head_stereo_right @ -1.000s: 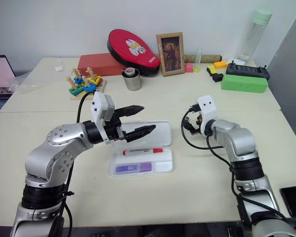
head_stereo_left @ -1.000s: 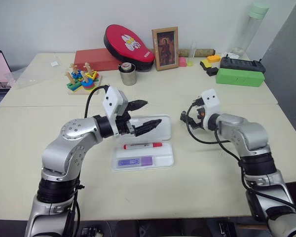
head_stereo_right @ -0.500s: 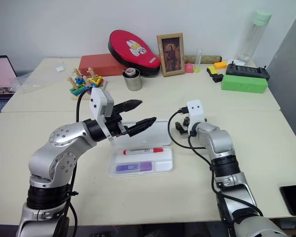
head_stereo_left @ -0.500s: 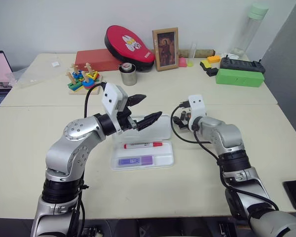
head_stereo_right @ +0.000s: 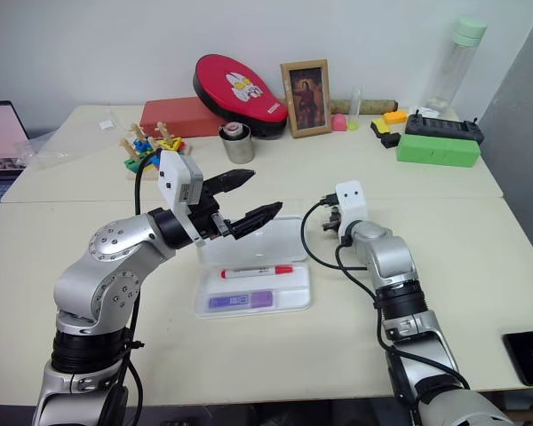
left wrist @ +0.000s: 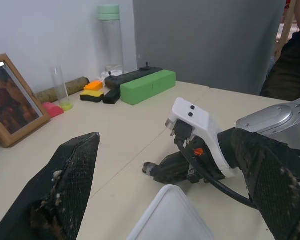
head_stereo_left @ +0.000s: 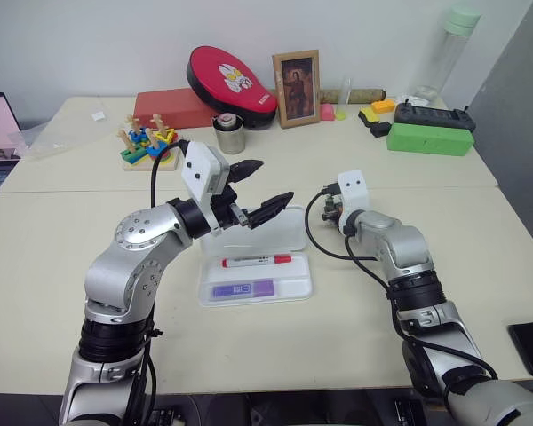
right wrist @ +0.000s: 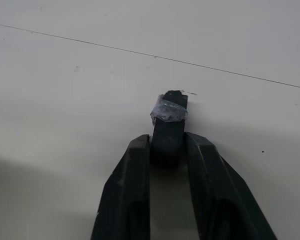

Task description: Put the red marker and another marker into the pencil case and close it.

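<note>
With both markers lying in the open pencil case [head_stereo_left: 289,238], the right gripper [right wrist: 166,150] clamped a small dark piece [right wrist: 168,125] between its fingers, best lifted slowly, while the left gripper [head_stereo_left: 256,201] gaped empty above the lid.

No legible text, brand, number or sign on any object in these views.
</note>
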